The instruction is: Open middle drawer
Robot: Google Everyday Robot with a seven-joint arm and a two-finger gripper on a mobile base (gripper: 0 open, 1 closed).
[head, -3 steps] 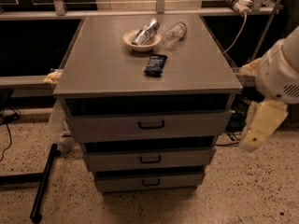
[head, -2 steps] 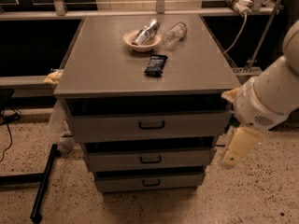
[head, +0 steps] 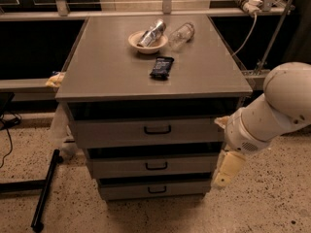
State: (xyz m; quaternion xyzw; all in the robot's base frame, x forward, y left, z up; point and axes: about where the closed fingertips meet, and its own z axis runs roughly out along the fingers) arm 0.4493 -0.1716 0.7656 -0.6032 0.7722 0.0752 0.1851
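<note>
The grey-beige cabinet (head: 97, 67) has three drawer fronts stacked at its front. The middle drawer (head: 121, 168) has a small black bar handle (head: 156, 166) and looks shut, with a dark gap above it. My white arm (head: 272, 110) comes in from the right. The cream gripper (head: 226, 171) hangs down beside the cabinet's right front corner, level with the middle drawer, right of its front and well right of the handle. It touches nothing that I can see.
Top drawer (head: 107, 131) and bottom drawer (head: 126, 191) both look shut. On the cabinet top are a bowl with a can (head: 147, 40), a clear bottle (head: 181, 33) and a dark packet (head: 161, 67). A black pole (head: 46, 188) lies on the floor at the left.
My arm has swung left and down from the far right edge. The gripper is now close beside the cabinet's right front corner. The drawers have not moved.
</note>
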